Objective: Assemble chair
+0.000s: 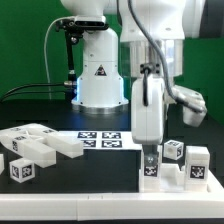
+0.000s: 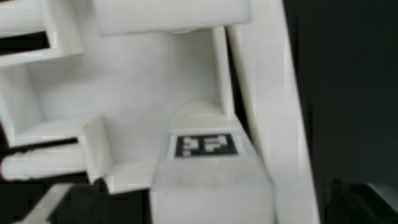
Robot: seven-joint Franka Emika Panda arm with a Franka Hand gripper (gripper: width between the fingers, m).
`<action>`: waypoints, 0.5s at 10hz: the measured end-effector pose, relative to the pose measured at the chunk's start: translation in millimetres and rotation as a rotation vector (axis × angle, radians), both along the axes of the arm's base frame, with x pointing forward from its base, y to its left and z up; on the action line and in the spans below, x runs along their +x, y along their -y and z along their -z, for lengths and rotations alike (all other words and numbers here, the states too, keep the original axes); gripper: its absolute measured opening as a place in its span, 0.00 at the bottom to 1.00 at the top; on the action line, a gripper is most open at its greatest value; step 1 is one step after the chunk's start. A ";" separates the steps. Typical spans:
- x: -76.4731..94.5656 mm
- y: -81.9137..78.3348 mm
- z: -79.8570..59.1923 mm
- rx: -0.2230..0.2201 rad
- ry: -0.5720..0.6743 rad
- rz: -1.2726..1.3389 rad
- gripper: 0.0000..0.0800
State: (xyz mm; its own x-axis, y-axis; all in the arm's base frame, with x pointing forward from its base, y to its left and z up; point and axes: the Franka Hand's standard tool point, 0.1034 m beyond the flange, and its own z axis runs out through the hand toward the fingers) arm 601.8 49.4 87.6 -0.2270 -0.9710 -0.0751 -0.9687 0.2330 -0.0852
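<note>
The chair's joined part (image 1: 185, 165) is a stepped white block with tags, standing on the black table at the exterior view's right. My gripper (image 1: 149, 157) reaches straight down onto its near-left corner, and its dark fingers look open at a white upright bar (image 1: 150, 174) there. In the wrist view this bar (image 2: 210, 185) fills the middle, very close and blurred, with a small tag (image 2: 205, 144) on it. It lies against a white framed chair piece (image 2: 125, 90) and a long white slab (image 2: 267, 100). The fingers themselves show at the bottom corners of the wrist view.
Several loose white chair blocks with tags (image 1: 35, 150) lie at the exterior view's left. The marker board (image 1: 100, 140) lies flat in the middle, in front of the white robot base (image 1: 98, 75).
</note>
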 end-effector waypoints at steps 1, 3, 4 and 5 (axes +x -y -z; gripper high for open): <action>-3.1 -4.4 -8.8 0.008 0.006 -0.013 0.80; -8.5 -15.0 -7.3 0.010 -0.001 -0.023 0.81; -8.5 -14.6 -6.9 0.010 -0.002 -0.023 0.81; -8.6 -14.8 -6.5 0.010 -0.002 -0.023 0.81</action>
